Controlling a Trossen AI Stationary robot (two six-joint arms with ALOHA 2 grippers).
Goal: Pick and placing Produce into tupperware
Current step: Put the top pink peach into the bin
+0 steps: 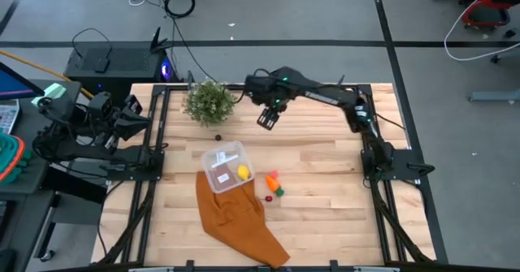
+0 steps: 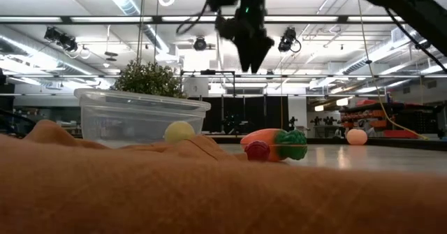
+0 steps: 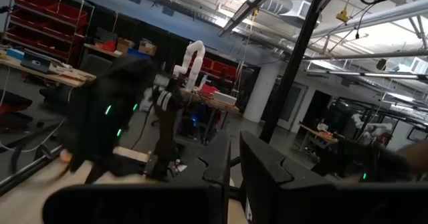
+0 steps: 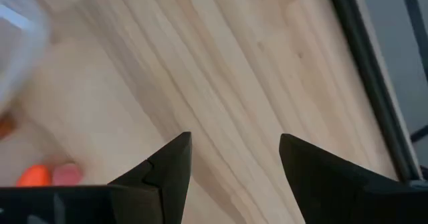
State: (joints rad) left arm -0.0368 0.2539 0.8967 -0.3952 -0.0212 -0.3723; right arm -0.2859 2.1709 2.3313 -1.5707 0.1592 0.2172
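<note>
The clear tupperware (image 1: 221, 163) sits on the table with one corner on the rust-orange cloth (image 1: 240, 219); a yellow lemon (image 1: 243, 172) lies in it. In the low view the tupperware (image 2: 136, 115) and lemon (image 2: 179, 130) show behind the cloth. The orange carrot with its green tip (image 2: 274, 144) and small red pieces (image 1: 273, 184) lie on the wood right of the box. A pale orange ball (image 2: 356, 136) rests farther off. My right gripper (image 1: 266, 119) hangs open, high above the table, beyond the box. My left gripper (image 1: 136, 116) waits, shut, off the table's left edge.
A bushy potted plant (image 1: 209, 101) stands at the far edge, left of my right gripper. A small dark piece (image 1: 218, 136) lies between the plant and the box. Bare wood spreads across the table's right half (image 1: 333, 166). A black frame (image 1: 154, 154) borders the table.
</note>
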